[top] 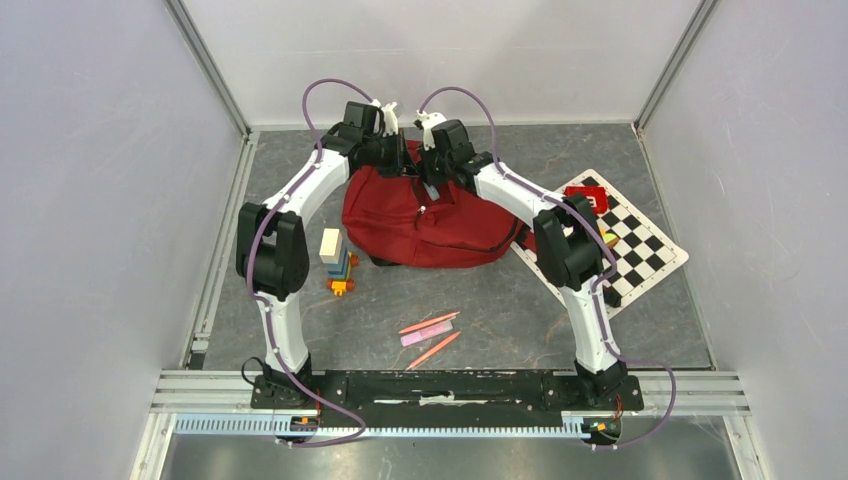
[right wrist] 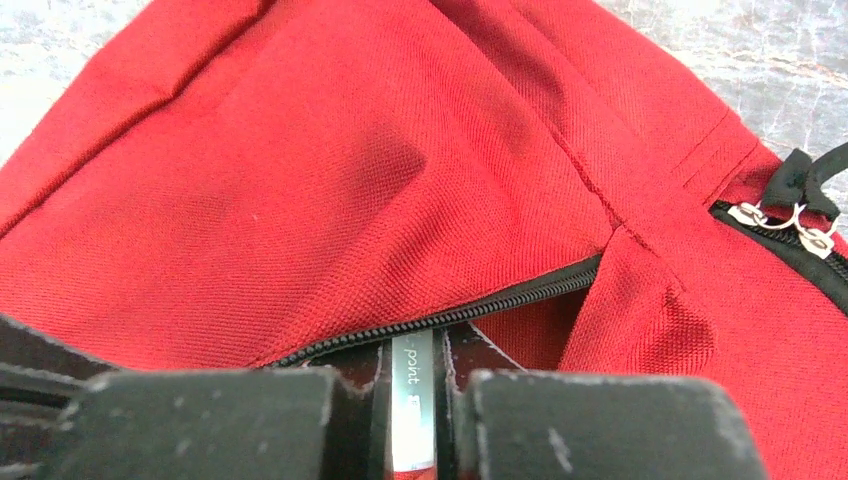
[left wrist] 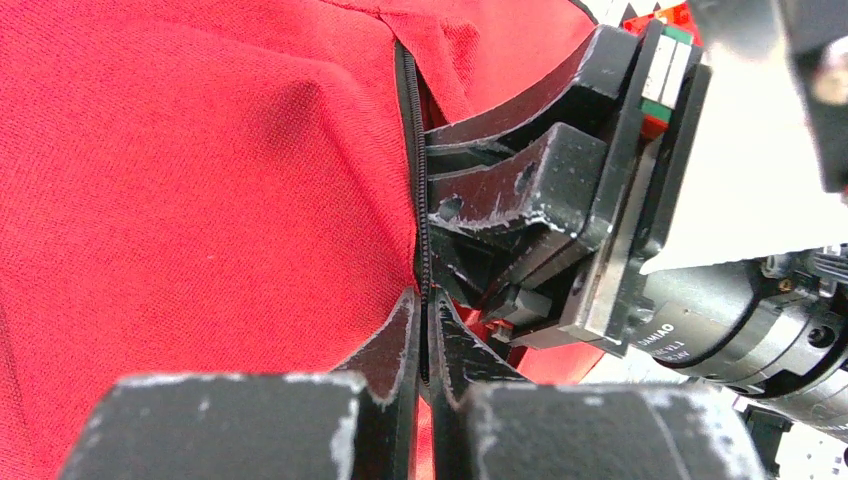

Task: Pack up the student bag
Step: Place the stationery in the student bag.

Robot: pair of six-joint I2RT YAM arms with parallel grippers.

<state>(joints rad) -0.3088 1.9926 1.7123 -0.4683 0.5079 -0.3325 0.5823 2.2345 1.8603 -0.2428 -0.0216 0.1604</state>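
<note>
The student bag (top: 430,228), a dark red backpack, lies at the middle back of the table. My left gripper (top: 402,160) is at its top edge, shut on the bag's black zip edge (left wrist: 420,200); the fingertips (left wrist: 428,300) pinch it. My right gripper (top: 432,178) is just beside it and is shut on a flat, pale blue-grey case printed "point". The case's end goes under the open zip line (right wrist: 480,305) into the bag. The right gripper's body (left wrist: 560,220) fills the right of the left wrist view. Two zip pulls (right wrist: 790,215) sit at the far right.
A chessboard (top: 640,250) lies right of the bag with a small red box (top: 590,197) on it. A stack of coloured blocks (top: 338,262) stands left of the bag. Pink and red pencils (top: 430,330) lie near the front middle.
</note>
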